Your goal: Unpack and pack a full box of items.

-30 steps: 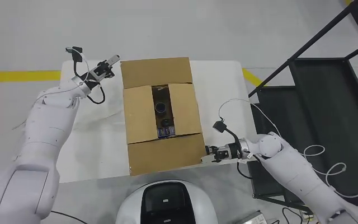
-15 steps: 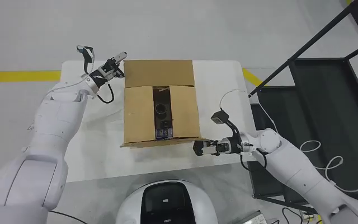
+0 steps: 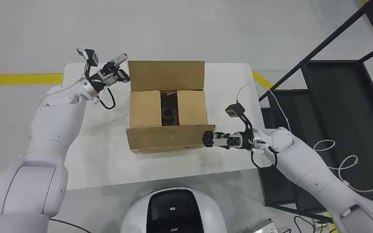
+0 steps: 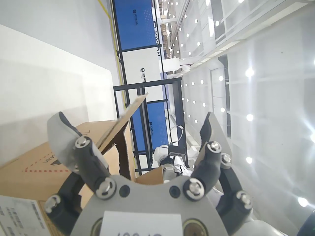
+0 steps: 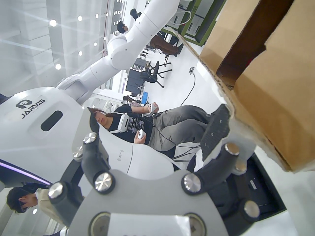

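Pincer tally, two: my right pincer point(image 3: 205, 139) gapes empty, one finger against the raised near flap point(image 3: 169, 138) of the box point(image 4: 32, 170) mid-desk point(image 3: 227, 81); my left pincer point(image 3: 121, 67) gapes empty beside the far flap point(image 3: 166, 74); step, I judge, closing; next, fold down the outer flaps.

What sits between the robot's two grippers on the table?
In the top view, the opened cardboard box sits between them: the left gripper is by its far corner, the right gripper at its near flap's end.
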Motion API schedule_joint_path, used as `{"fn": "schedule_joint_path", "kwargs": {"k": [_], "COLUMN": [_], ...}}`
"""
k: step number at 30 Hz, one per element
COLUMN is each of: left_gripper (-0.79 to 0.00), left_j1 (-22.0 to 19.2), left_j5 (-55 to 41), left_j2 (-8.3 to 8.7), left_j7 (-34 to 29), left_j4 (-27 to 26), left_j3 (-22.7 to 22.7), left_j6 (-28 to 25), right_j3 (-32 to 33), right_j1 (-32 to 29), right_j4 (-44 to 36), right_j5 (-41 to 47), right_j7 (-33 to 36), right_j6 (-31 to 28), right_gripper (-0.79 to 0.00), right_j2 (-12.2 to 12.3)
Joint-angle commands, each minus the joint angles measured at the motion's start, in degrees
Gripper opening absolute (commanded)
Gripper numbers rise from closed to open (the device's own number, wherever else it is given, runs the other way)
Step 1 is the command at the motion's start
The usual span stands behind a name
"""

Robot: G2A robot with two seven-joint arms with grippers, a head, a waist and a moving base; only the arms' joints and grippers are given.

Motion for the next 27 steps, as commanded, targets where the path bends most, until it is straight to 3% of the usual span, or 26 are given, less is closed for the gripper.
{"fn": "schedule_joint_path", "kwargs": {"k": [1,5,11,17,27], "left_gripper": [0.000,0.000,0.000,0.000,0.000], "left_j1": [0.39,1.77,5.52,9.58,13.16], "left_j5": [-0.96,-3.79,-3.41,-1.51,2.36], "left_j2": [0.36,1.01,2.56,4.78,7.67], "left_j7": [-2.30,-8.46,-11.11,-16.75,-17.85], "left_j4": [-0.70,-3.34,-12.01,-20.17,-27.36], "left_j3": [-0.70,-2.06,-2.50,-2.17,-0.78], "left_j6": [-1.18,-1.58,1.06,6.70,7.80], "right_j3": [-0.46,-2.03,-4.59,-5.44,-6.04], "right_j1": [1.05,3.39,6.66,8.47,11.76], "right_j4": [1.45,4.90,9.78,13.00,15.17], "right_j5": [-1.13,-2.76,-5.48,-8.16,-10.23], "right_j7": [-1.00,-2.45,-4.32,-6.88,-7.35], "right_j6": [-1.00,-2.44,-4.30,-6.86,-4.97], "right_gripper": [0.000,0.000,0.000,0.000,0.000], "right_j2": [-0.20,-0.97,-2.70,-4.08,-5.97]}}
